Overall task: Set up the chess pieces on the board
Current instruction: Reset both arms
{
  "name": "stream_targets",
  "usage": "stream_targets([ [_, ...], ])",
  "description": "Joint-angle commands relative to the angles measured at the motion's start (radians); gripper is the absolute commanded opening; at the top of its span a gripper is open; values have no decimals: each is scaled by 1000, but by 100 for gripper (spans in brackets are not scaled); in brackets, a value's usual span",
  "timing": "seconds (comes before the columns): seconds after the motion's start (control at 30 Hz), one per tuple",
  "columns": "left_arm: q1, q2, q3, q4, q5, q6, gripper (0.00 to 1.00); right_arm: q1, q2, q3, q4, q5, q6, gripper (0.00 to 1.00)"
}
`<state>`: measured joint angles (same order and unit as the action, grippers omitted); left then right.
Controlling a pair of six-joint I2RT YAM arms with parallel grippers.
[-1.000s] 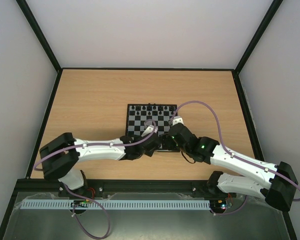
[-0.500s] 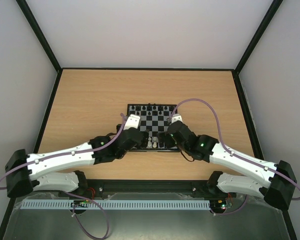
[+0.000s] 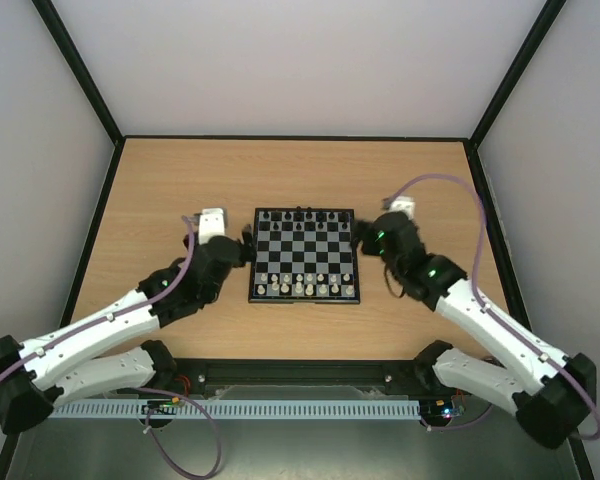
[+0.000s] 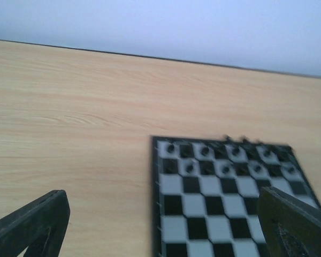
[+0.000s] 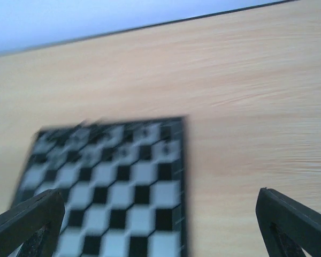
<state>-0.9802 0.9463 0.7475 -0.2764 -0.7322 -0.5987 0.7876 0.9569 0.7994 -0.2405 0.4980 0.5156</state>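
Note:
The board (image 3: 305, 256) lies in the middle of the table. Small whitish chess pieces (image 3: 298, 288) stand along its two near rows. Tiny black pieces (image 3: 300, 216) fill the two far rows. My left gripper (image 3: 244, 243) hovers just off the board's left edge, open and empty. My right gripper (image 3: 364, 243) is just off the right edge, also open and empty. In the left wrist view the gripper (image 4: 160, 235) spans the board's left edge (image 4: 156, 203). In the right wrist view the gripper (image 5: 160, 235) straddles the board's right edge (image 5: 181, 193). The whitish pieces are out of both wrist views.
A black frame rail (image 3: 295, 138) bounds the back of the wooden table (image 3: 180, 190), with white walls behind it. The arm bases and a cable strip (image 3: 240, 410) sit at the near edge.
Both arms have pulled away from the board's near rows, the left one leftward and the right one rightward. Both grippers have opened. The whitish rows now show uncovered.

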Motion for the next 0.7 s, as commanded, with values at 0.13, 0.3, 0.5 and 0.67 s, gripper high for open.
stream_targets([
  [0.13,333,59,-120,339,103,100,99,-487,-1,-226,318,-54,-97,99],
  [0.3,442,134,-143,446,77,131,99,-549,-40,-373,531,45,-116,99],
  [0.5,557,204,-177,538,79,207,99,-561,28,-495,855,133,-202,99],
  [0.67,681,208,-291,718,246,221,99,-587,204,-506,1024,178,-223,99],
])
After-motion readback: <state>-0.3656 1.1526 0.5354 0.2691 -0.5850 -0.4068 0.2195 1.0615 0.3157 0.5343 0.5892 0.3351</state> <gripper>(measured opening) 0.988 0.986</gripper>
